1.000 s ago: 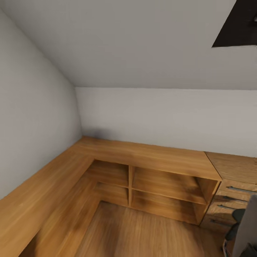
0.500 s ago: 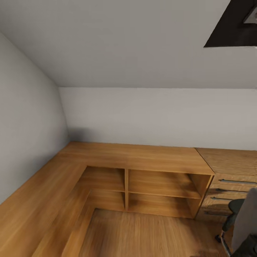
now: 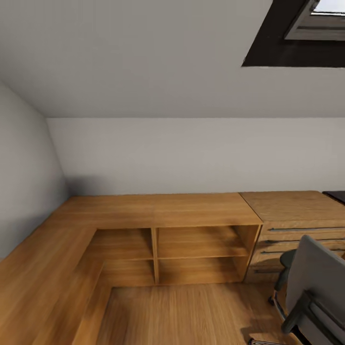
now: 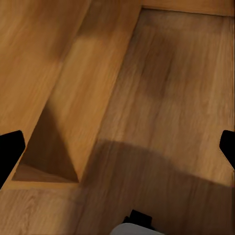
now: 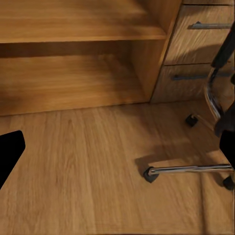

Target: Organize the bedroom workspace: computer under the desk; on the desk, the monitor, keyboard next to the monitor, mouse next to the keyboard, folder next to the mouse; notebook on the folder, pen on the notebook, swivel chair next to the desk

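Closest to us, in the left wrist view, our left gripper shows as two dark fingertips at opposite edges of the picture, the jaws spread wide with nothing between them. Beyond them lies the wooden floor and the foot of a low wooden unit.

In the right wrist view our right gripper is likewise spread wide and empty, one dark fingertip at one edge and the other at the opposite edge. Past the jaws, and apart from them, we see the swivel chair: a chrome base leg with a dark caster at its tip, standing on the floor in front of the drawer unit. The chair sits off toward one fingertip, not between the two.

From the head view, the swivel chair stands at the lower right, its grey backrest turned toward us. Whether anything lies on its seat we cannot tell, since the backrest hides it. Just behind it is the drawer unit with four bar handles. Beside that runs the open shelf unit, whose bare wooden top meets a long counter along the left wall. A dark edge shows at the far right of the drawer unit's top; we cannot tell what it is. Farthest off are the grey wall and a skylight in the sloped ceiling.
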Available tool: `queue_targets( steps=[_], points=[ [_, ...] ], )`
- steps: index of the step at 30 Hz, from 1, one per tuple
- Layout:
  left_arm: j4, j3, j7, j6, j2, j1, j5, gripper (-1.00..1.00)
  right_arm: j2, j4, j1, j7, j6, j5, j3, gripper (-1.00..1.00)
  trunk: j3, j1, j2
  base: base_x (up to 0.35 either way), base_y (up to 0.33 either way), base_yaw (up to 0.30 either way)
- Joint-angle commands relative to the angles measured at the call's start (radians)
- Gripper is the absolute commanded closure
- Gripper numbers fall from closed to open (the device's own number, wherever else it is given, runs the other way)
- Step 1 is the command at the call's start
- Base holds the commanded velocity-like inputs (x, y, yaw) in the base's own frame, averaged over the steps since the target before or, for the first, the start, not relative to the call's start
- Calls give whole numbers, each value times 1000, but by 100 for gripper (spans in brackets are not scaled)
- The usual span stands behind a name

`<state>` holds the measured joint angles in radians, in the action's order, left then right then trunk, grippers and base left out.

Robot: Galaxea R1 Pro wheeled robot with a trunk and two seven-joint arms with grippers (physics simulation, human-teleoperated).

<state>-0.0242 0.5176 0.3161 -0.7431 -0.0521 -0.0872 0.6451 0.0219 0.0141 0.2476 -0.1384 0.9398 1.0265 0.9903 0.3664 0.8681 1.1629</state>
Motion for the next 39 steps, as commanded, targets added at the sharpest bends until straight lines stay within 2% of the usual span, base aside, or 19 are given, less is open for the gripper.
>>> queue_targets(
  steps=[1, 16, 28, 39],
  points=[
    [0, 9, 9, -1, 0, 0, 1, -100, 0, 1, 1, -10, 2, -3, 8, -100, 1, 0, 1, 0, 3, -298],
    [0, 9, 9, -4, 0, 0, 0, -100, 0, 1, 1, -10, 5, -3, 8, -100, 1, 0, 1, 8, 26, -299],
    [0, 9, 9, -4, 0, 0, -1, -100, 0, 1, 1, -10, 7, -3, 8, -100, 1, 0, 1, 221, 186, -300],
    [0, 9, 9, -4, 0, 0, -1, -100, 0, 1, 1, -10, 12, -4, 10, -100, 1, 0, 1, 65, 19, -300]
  ],
)
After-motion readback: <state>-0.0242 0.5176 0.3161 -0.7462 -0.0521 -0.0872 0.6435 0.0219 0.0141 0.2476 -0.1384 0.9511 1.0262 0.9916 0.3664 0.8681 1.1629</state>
